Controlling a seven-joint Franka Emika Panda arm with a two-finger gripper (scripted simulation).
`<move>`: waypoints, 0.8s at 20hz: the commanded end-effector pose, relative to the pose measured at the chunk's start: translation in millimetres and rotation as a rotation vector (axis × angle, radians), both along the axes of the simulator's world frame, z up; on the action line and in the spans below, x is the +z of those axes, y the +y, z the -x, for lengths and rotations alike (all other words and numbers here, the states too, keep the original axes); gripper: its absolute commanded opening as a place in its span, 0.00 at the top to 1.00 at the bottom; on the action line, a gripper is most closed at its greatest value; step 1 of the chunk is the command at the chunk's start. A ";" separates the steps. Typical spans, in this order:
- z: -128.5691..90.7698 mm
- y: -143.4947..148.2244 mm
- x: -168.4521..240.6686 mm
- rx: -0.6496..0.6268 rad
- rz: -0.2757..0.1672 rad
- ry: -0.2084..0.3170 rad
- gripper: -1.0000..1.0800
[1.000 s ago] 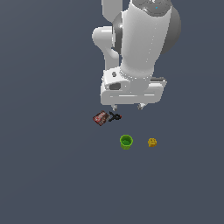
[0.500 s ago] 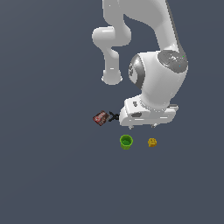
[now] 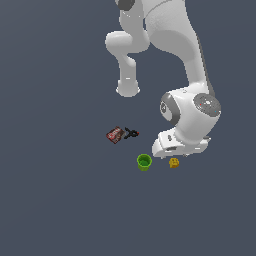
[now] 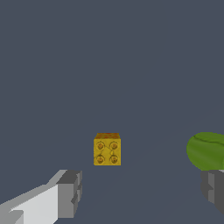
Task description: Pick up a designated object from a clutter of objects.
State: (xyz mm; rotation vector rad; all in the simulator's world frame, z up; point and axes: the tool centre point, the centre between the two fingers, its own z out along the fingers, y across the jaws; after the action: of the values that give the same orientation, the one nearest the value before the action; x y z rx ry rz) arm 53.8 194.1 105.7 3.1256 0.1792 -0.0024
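Note:
The designated object is a small yellow-orange block [image 4: 107, 149] with four darker round studs on top. It lies on the grey floor and also shows in the exterior view [image 3: 174, 162]. My gripper [image 4: 142, 192] is open and empty, and the block lies a little ahead of its spread fingers [image 4: 69, 193], apart from them. The green cup [image 4: 206, 151] sits beside the other finger and also shows in the exterior view [image 3: 144, 161]. The arm's white hand [image 3: 180, 144] hangs low just above the block. The reddish-brown packet [image 3: 114, 135] and the black-and-red tool [image 3: 131, 133] lie further to the exterior view's left.
The grey floor [image 3: 60, 200] stretches all around the four small items. The arm's white base link [image 3: 128, 87] stands behind the clutter.
The arm has swung towards the exterior view's right and come down. Its hand now sits just over the yellow block instead of above the packet and tool. The items have not moved.

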 end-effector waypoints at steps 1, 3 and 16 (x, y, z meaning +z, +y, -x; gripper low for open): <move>1.0 10.6 -14.4 0.000 -0.005 -0.002 0.04; 2.3 16.7 -22.7 0.001 -0.007 -0.001 0.04; 4.8 23.8 -46.4 0.003 -0.010 0.001 0.04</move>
State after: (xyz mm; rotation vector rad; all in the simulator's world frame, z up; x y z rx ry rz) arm 49.6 218.0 65.0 3.1357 0.1839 -0.0003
